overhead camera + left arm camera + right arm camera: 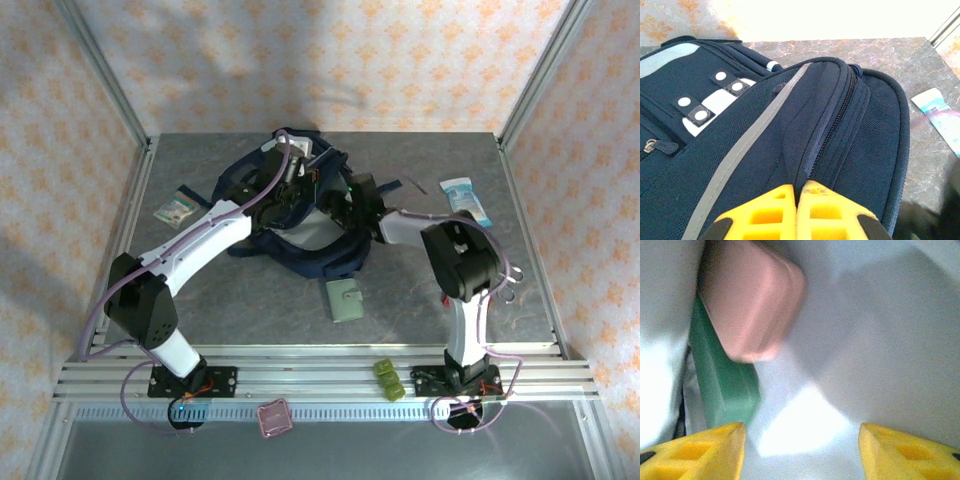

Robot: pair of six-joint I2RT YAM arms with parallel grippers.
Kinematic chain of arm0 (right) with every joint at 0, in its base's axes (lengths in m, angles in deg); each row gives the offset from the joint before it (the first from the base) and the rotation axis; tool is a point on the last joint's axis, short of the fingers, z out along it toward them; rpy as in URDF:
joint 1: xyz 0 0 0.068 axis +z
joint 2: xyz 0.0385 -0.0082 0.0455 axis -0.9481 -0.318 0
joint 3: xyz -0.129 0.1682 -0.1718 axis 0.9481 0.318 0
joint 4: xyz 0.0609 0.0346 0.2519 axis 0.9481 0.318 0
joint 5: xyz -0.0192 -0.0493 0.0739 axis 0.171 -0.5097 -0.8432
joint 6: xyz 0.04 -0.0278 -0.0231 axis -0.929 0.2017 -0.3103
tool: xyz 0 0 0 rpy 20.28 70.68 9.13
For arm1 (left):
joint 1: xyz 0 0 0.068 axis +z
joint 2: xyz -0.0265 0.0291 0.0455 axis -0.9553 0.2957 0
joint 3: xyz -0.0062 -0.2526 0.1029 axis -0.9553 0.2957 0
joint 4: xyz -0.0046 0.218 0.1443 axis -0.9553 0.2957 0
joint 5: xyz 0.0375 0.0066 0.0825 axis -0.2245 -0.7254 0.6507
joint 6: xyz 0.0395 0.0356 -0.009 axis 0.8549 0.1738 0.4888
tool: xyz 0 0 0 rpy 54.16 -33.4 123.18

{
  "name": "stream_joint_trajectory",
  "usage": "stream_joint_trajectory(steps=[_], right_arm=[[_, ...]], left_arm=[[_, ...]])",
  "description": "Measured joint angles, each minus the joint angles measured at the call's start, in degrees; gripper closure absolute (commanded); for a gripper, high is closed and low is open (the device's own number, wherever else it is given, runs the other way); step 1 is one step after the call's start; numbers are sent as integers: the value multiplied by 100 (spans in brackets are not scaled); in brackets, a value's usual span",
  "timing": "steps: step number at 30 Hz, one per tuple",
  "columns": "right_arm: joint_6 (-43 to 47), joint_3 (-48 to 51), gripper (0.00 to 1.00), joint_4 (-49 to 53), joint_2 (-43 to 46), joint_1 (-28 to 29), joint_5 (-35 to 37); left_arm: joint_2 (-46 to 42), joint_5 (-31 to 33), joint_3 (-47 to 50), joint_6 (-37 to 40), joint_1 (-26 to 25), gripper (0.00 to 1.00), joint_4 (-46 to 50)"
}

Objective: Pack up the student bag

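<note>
The navy student bag [300, 246] lies at the back middle of the table, with both arms reaching onto it. In the left wrist view the student bag [855, 135] shows a grey stripe and a zipper running along its top. My left gripper [799, 192] is shut on a raised fold of the bag's fabric beside that zipper. My right gripper [802, 429] stands open inside the bag over pale grey lining [880, 340], with nothing between its fingers. A pink object [752, 300] and a green object [725, 385] lie just ahead to its left, both blurred.
A green wallet [346, 299] lies on the table in front of the bag. A small packet [178, 207] sits at the left and a white-blue tube [465, 199] at the right. A green item [388, 380] and a pink square [273, 417] rest on the near rail.
</note>
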Motion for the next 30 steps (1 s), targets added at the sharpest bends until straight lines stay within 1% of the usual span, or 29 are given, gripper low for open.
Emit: stream_joint_trajectory(steps=[4,6,8,11,15,16,17,18,20,22,24,25,26,27,29,30], right_arm=[[240,1056,38,251,1368,0,267],[332,1421,38,365,2022,0,428],[396,1687,38,444,2496,0,573],[415,2039,38,546,2903,0,739],[407,2393,38,649,3101,22,935],[402,2424,38,660,3104,44,968],[389,2444,38,684,3104,79,997],[387,2450,38,697,3104,116,1021],[387,2450,38,702,3104,219,1073],[387,2450,38,713,3104,310,1132],[391,2450,38,730,3101,378,1187],[396,2450,38,739,3104,389,1213],[411,2448,38,756,3099,391,1237],[420,2448,38,763,3091,391,1257],[457,2441,38,769,3038,391,1281],[474,2428,38,791,3008,391,1279]], left_arm=[[210,0,-173,-205,-11,100,-26],[520,35,-483,-343,-70,100,-20],[894,149,-883,-463,-160,100,4],[1576,315,-1683,-717,-302,100,105],[2791,457,-3226,-1143,-404,99,238],[3034,457,-3560,-1246,-407,84,299],[3364,455,-4017,-1349,-409,66,378],[3589,450,-4339,-1425,-407,58,433],[3873,415,-4782,-1567,-407,48,463],[3823,376,-4736,-1679,-407,45,503],[3414,293,-4068,-1703,-407,40,310],[3082,280,-3519,-1735,-407,34,190],[2647,258,-2811,-1770,-404,32,-17],[2262,256,-2205,-1832,-400,28,-205],[1287,184,-752,-1965,-356,25,-686],[907,144,-219,-2026,-313,22,-894]])
